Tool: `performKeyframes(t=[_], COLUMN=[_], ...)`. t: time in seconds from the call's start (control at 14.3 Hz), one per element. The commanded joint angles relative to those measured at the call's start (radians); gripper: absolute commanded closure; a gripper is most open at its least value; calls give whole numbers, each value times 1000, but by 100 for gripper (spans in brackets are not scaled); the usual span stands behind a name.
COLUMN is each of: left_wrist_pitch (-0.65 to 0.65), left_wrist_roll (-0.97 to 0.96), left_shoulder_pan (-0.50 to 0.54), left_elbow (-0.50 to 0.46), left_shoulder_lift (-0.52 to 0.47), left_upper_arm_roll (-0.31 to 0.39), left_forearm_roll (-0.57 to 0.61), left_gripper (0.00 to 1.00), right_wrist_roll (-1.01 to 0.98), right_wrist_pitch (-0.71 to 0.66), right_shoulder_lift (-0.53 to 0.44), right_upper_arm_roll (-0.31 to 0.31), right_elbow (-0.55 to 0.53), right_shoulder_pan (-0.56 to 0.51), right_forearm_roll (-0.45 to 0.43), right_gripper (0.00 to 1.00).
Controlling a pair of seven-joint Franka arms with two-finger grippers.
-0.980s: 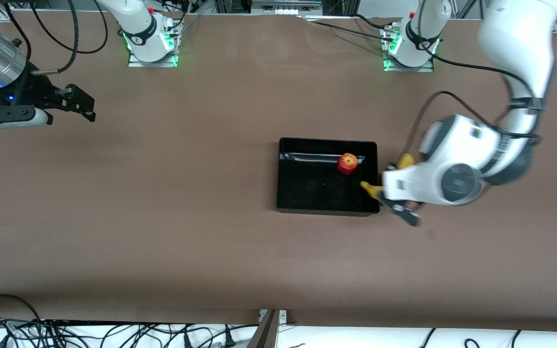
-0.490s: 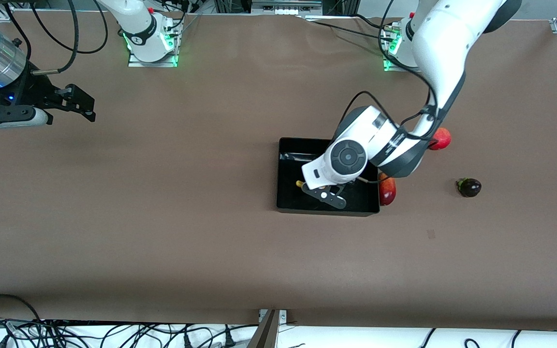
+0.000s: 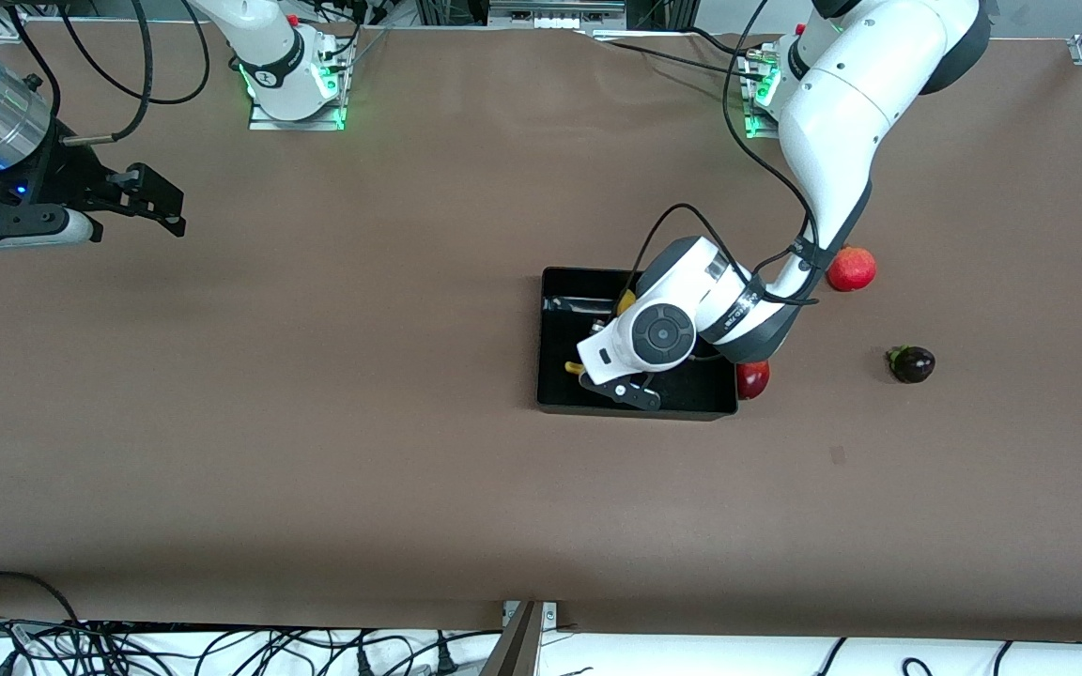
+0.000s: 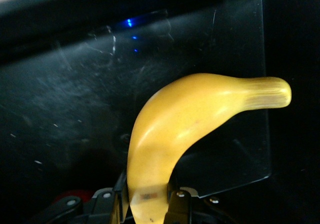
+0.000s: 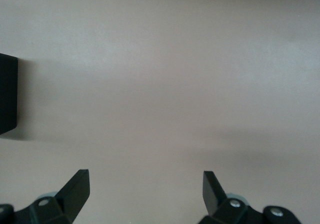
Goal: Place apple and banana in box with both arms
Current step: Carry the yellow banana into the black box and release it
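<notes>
My left gripper (image 3: 618, 380) is shut on the yellow banana (image 3: 575, 368) and holds it inside the glossy black box (image 3: 597, 410), just above its floor. In the left wrist view the banana (image 4: 190, 114) curves up from between the fingers (image 4: 177, 206) over the scratched box floor (image 4: 60, 109). The apple is hidden under the left arm. My right gripper (image 3: 161, 202) is open and empty and waits over the bare table at the right arm's end; it also shows in the right wrist view (image 5: 145, 184).
An elongated red fruit (image 3: 753, 378) lies against the box's wall at the left arm's end. A plain red round fruit (image 3: 852, 269) and a small dark fruit (image 3: 912, 363) lie farther toward that end. A black edge (image 5: 7, 94) shows in the right wrist view.
My left gripper carried the banana from beside the box's wall at the left arm's end to inside the box. The arm now covers the apple. The right arm has not moved.
</notes>
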Motion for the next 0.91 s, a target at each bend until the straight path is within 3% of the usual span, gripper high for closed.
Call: performKeyframes(t=[0.0,0.07,0.14,0.42,0.84], left_wrist_pitch=[-10,-10,-10,-34,-309], left_wrist_roll=[-31,-31,-26,-20,35], left_shoulder_pan=[-9,-15,-17,20,198], left_elbow=[33,33,33,46,52], left_shoulder_lift=[23,34,34,-18,-357], left_upper_arm_roll=[3,3,8,13,11], left_forearm_roll=[-29,-26,-23,-19,-4], left_gripper=[75,48,0,0,0], right_wrist_roll=[-6,-6,-6,-5,-8], right_wrist_pitch=[-17,-17,-17,-16,-9], right_shoulder_lift=[-8,-8,-8,-6,-6], right_upper_arm_roll=[11,11,10,10,11], right_elbow=[9,9,9,9,9], right_shoulder_pan=[-12,-12,-12,-12,-12], right_forearm_roll=[4,4,4,4,4], right_gripper=[0,0,0,0,0])
